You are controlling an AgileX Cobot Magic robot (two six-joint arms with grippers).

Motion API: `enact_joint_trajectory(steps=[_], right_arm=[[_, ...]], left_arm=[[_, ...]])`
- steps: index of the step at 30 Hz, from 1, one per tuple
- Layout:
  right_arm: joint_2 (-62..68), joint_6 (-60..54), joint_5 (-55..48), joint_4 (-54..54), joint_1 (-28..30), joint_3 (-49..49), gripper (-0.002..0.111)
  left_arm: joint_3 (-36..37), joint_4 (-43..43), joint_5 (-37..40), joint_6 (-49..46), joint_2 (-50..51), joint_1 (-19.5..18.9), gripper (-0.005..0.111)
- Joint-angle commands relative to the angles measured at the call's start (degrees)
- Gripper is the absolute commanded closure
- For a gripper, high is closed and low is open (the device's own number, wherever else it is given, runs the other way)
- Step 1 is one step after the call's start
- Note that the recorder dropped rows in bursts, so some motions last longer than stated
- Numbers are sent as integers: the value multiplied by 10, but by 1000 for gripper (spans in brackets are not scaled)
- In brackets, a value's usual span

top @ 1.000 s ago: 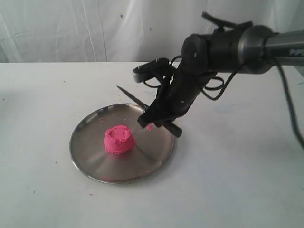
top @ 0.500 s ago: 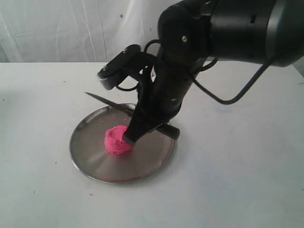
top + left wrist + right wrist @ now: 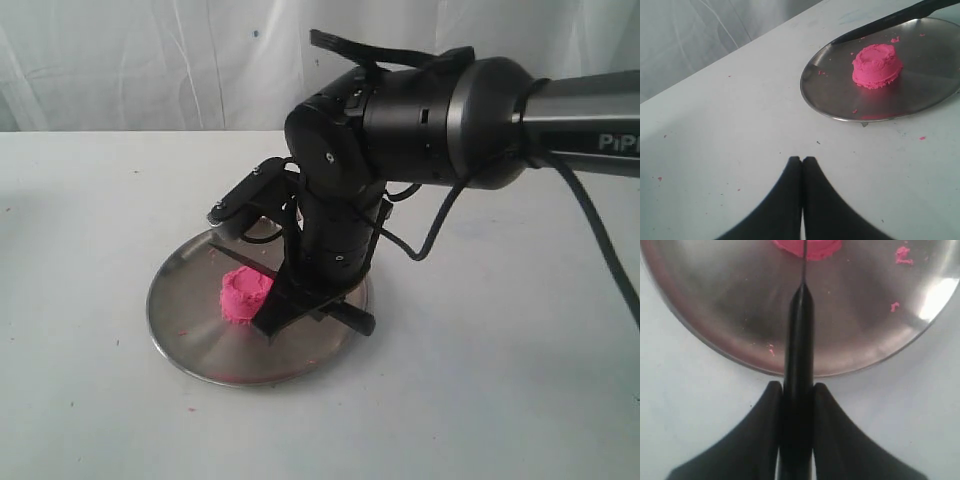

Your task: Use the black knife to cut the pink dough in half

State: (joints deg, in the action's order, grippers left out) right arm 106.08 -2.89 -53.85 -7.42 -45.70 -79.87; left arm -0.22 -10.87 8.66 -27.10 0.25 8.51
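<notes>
The pink dough (image 3: 241,292) is a single cup-shaped lump on the steel plate (image 3: 180,320). My right gripper (image 3: 300,300) is shut on the handle of the black knife (image 3: 352,320). In the right wrist view the gripper (image 3: 798,387) clamps the knife handle (image 3: 799,355), and the thin blade runs edge-on over the middle of the dough (image 3: 815,247). I cannot tell whether the blade touches the dough. In the left wrist view my left gripper (image 3: 801,160) is shut and empty over bare table, well short of the plate (image 3: 812,92), the dough (image 3: 876,65) and the knife (image 3: 890,20).
Pink crumbs (image 3: 902,254) lie scattered on the plate and on the white table (image 3: 500,380). A white cloth backdrop (image 3: 150,60) hangs behind the table. The right arm's bulky body (image 3: 420,120) and its cable reach over the plate's right side.
The right arm has moved a short way over the plate, carrying the knife from the plate's right rim to over the dough. The dough has not moved.
</notes>
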Motion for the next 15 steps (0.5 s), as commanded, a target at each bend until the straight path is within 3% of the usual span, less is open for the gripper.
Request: enact_joint_trajectory(steps=[1, 15], right_arm=[[3, 12, 9, -13, -1, 0, 104], [32, 16, 31, -12, 0, 0, 104]], left_arm=[[2, -5, 0, 1, -2, 1, 107], [2, -5, 0, 1, -2, 1, 107]])
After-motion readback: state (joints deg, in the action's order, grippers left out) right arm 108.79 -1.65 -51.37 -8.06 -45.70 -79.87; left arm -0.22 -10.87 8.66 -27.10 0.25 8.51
